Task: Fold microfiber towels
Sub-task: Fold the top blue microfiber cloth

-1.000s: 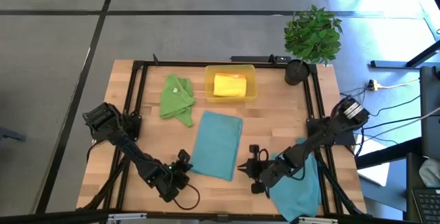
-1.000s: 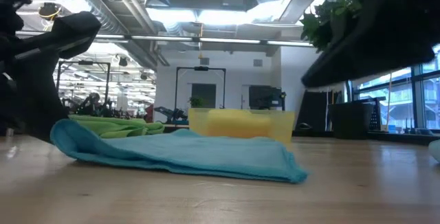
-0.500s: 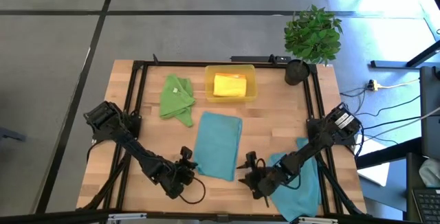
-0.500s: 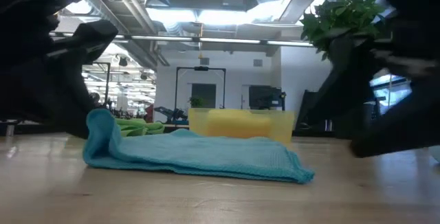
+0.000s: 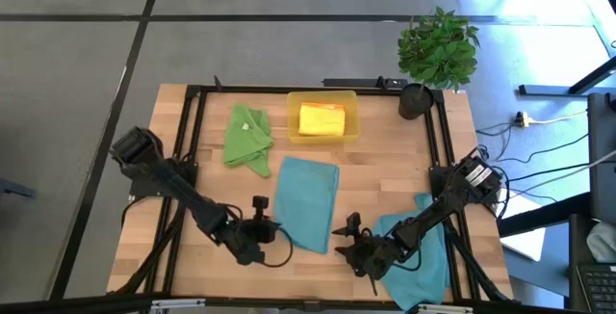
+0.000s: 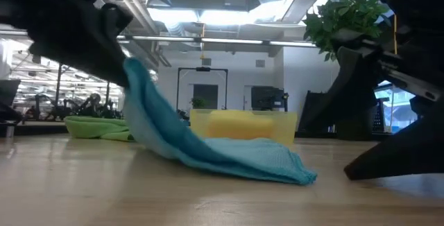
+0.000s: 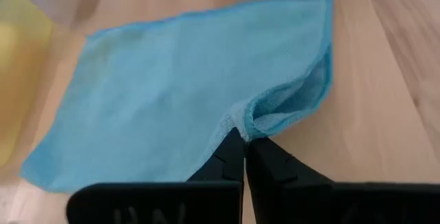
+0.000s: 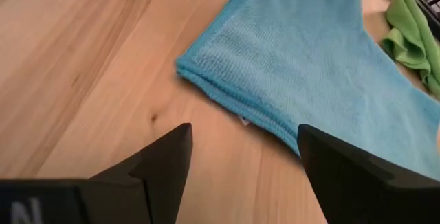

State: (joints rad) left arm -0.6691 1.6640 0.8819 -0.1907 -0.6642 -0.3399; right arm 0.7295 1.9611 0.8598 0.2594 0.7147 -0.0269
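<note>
A see-through yellow tray (image 5: 322, 119) sits by the far edge of the worktop (image 5: 385, 174), about in the middle. A folded yellow towel (image 5: 321, 119) lies inside it. A plant in a dark pot (image 5: 416, 100) stands at the far right corner.

A green towel (image 5: 246, 138) lies bunched up left of the tray. A teal-blue towel (image 5: 306, 201) lies in the middle of the worktop, folded over once into a long shape. Another teal-blue towel (image 5: 416, 254) lies crumpled at the near right corner, under the right arm.

The left gripper (image 5: 264, 229) is near the front edge, at the near left corner of the middle towel. Its fingers (image 7: 240, 161) are pressed together on that corner and hold it up off the wood. In the low view the cloth (image 6: 208, 146) rises in a steep slope to the fingers, and the rest lies flat. A second ago this corner lay low on the worktop; now it is lifted high.

The right gripper (image 5: 352, 240) is close to the near right corner of the same towel. Its fingers (image 8: 161, 159) are wide apart and hold nothing. The towel's folded edge lies just past them. A second ago this gripper sat a bit farther back from the front edge.
</note>
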